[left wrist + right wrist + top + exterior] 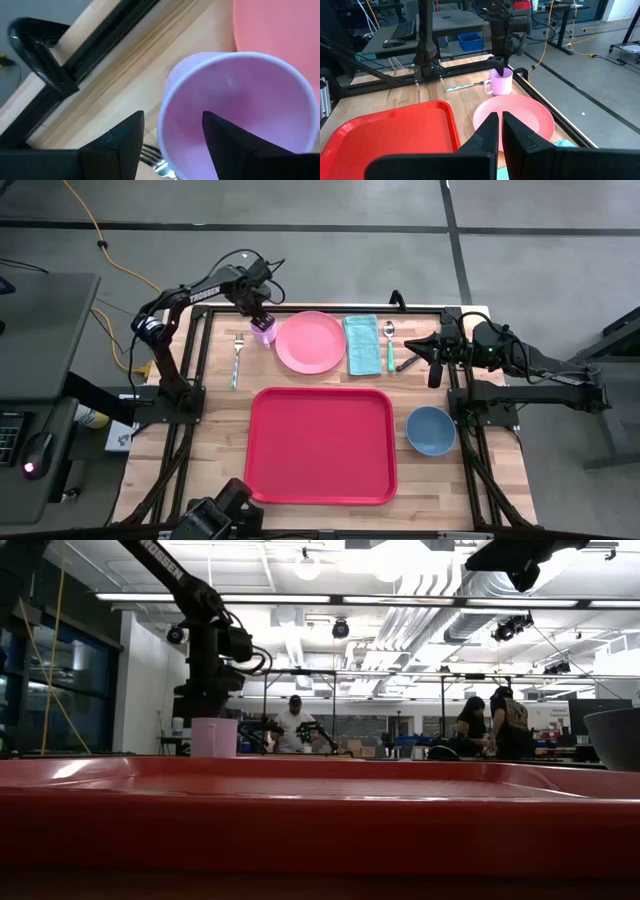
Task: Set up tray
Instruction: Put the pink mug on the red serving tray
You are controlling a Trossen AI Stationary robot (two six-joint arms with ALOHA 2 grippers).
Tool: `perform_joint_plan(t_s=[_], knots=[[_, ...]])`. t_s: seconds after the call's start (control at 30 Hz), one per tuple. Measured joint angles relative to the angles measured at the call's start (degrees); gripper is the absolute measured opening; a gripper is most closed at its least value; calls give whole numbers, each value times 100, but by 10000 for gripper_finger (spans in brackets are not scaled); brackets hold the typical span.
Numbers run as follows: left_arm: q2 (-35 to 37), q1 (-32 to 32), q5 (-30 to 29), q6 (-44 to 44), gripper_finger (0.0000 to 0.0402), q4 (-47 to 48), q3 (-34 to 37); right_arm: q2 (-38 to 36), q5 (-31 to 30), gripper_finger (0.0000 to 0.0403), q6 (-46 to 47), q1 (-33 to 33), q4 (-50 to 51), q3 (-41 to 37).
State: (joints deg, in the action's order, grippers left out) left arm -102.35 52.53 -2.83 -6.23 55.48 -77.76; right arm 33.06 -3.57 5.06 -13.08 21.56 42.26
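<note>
Along the far edge of the bench (300, 375) lies a fork (237, 356), then a lilac cup (264, 331) with the left claw (260, 315) straddling its rim, one finger inside and one outside, jaws apart and not yet pinched, likely lining up a wall grip. Next come a pink plate (310, 341), a teal napkin (361, 343) and a spoon (389, 342). The red tray (320, 444) sits bare at the near middle, ready to be loaded. The right claw (433, 367) waits closed, holding nothing, near the right edge, beyond a blue bowl (431, 430).
</note>
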Motion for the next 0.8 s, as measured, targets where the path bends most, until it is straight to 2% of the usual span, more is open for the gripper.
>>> perform_joint_plan(t_s=[0.2, 0.3, 0.4, 0.53, 0.57, 0.8], knots=[[-146, -4, -60, 4, 229, -55, 0, 0, -3, 0, 67, 0, -2, 0], [-146, -2, -105, -1, 204, -112, 0, 0, 5, 0, 105, 0, -2, 0], [-146, -1, -108, -157, 149, -159, 0, 0, 11, 0, 113, 0, -2, 0], [-144, -2, -124, -482, 42, -144, 0, 0, 12, 0, 113, -1, -1, 0], [-136, 3, -60, -552, 26, -150, -9, 0, 11, 0, 113, 0, -2, 0], [-133, 95, 324, -701, 19, -94, -7, 0, 12, 0, 105, 0, 0, 0]])
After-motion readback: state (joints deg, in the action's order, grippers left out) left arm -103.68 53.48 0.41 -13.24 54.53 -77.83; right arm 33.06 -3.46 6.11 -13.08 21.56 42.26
